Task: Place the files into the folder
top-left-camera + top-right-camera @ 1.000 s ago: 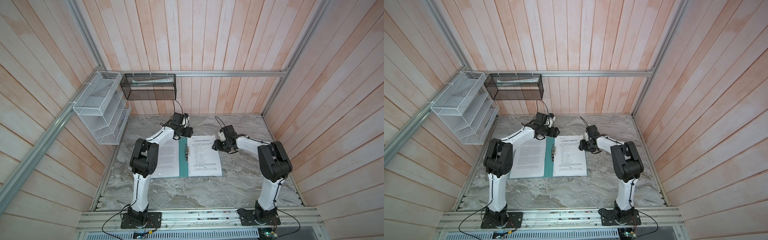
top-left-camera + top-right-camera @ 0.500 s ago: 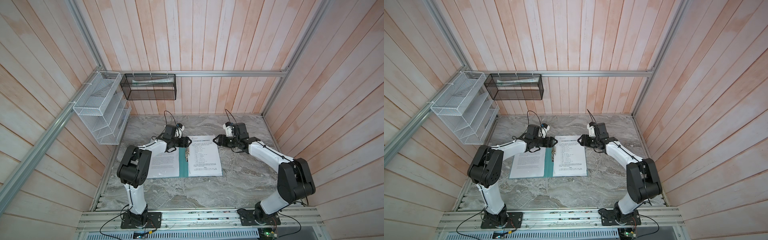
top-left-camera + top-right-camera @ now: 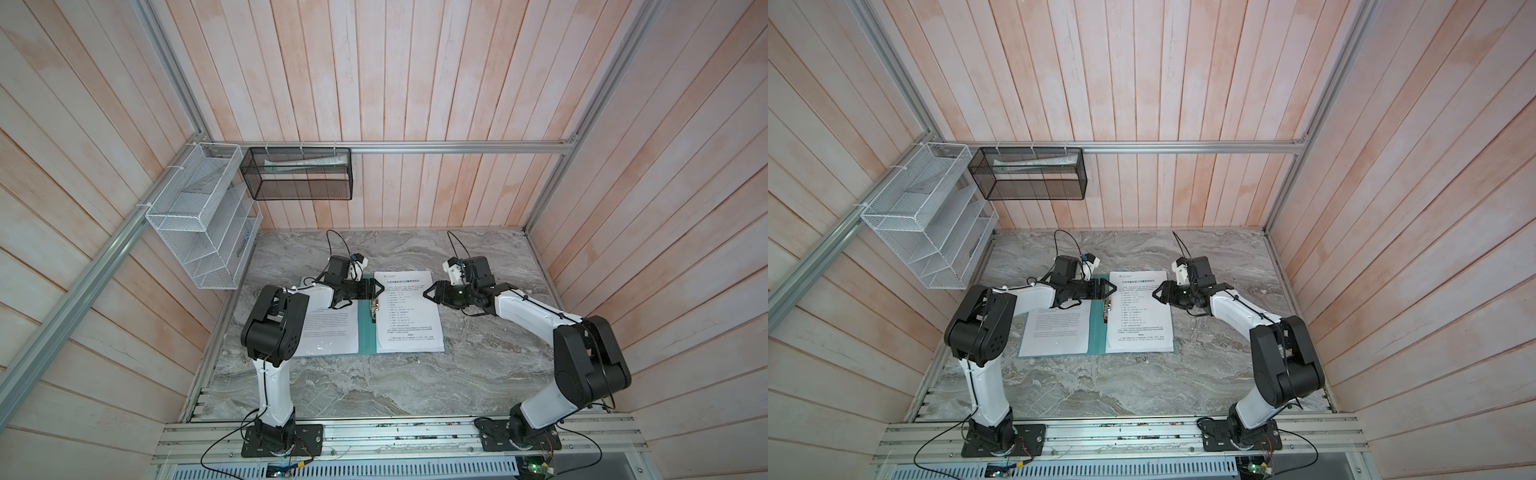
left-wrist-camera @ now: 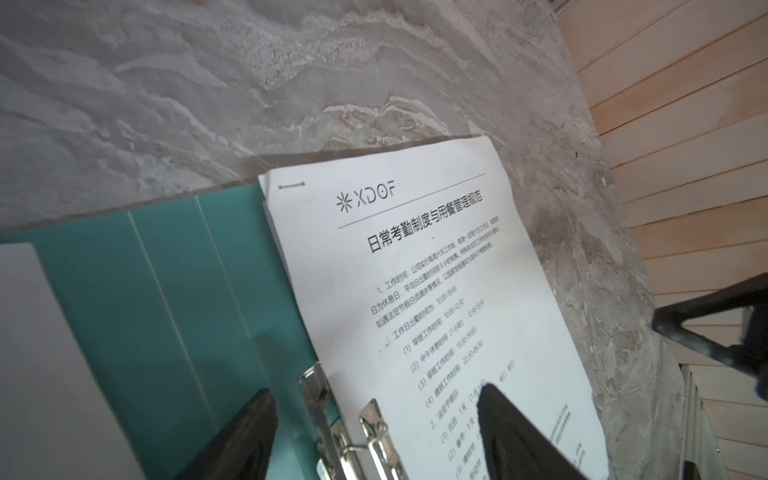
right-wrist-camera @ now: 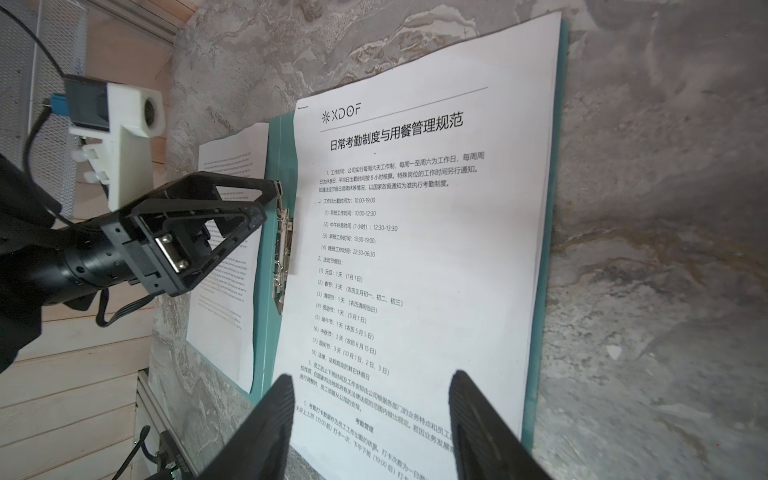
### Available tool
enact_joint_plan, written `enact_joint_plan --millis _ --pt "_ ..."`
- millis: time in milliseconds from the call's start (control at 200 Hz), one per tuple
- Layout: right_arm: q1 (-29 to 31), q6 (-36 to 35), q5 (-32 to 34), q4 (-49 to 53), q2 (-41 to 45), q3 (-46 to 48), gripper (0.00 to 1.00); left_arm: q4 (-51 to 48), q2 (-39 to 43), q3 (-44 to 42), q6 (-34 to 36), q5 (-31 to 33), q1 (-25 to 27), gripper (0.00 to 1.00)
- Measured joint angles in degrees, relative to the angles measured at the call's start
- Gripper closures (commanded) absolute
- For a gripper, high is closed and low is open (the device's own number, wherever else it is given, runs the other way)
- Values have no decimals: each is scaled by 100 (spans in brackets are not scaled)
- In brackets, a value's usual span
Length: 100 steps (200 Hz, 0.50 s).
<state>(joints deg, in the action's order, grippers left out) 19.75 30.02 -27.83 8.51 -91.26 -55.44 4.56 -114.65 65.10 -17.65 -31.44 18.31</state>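
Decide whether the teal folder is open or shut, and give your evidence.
Open: the folder lies spread flat, its inner metal clip exposed beside the logo sheet.

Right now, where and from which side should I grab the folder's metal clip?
Probably its upturned silver tab, from above, the left gripper's fingers either side across the spine. The metal clip lies flat along the folder's fold at the files' edge; only the tab stands proud.
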Motion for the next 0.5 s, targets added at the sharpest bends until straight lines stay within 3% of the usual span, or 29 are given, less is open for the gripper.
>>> enact_joint_plan --millis 500 --pt "0 -2 -2 -15 -2 0 43 157 -195 144 -114 -487 -4 24"
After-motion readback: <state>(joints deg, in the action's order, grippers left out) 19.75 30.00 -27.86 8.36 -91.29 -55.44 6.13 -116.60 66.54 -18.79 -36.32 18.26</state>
